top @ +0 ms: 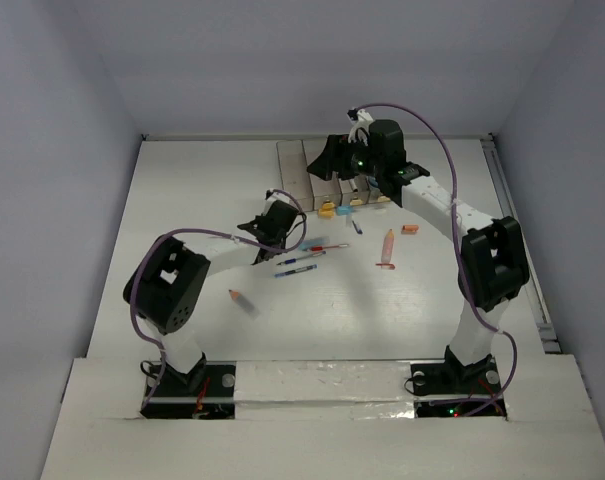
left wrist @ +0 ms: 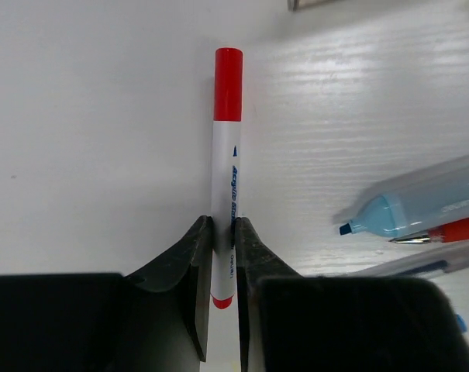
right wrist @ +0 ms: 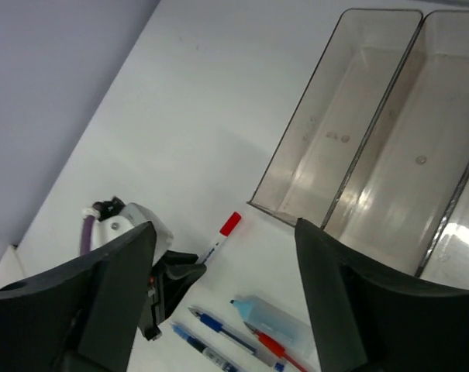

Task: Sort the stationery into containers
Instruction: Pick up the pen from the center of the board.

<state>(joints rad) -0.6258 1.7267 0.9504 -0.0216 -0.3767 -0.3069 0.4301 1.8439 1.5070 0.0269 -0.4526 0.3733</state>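
My left gripper (left wrist: 225,232) is shut on a white marker with a red cap (left wrist: 227,155), held low over the table; its cap points toward the containers. In the top view the left gripper (top: 275,222) is left of the loose pens (top: 302,262). A blue highlighter (left wrist: 420,205) and a red pen (left wrist: 451,230) lie just to its right. My right gripper (right wrist: 225,226) is open and empty, hovering above the near ends of the translucent bins (right wrist: 335,132); in the top view the right gripper (top: 334,165) is over the bin row (top: 292,165). The two bins seen from the right wrist are empty.
An orange highlighter (top: 388,248), an orange eraser (top: 410,229), a yellow eraser (top: 326,211), a blue eraser (top: 343,210) and a small blue pen (top: 356,227) lie in front of the bins. An orange stick (top: 242,300) lies alone near the left arm.
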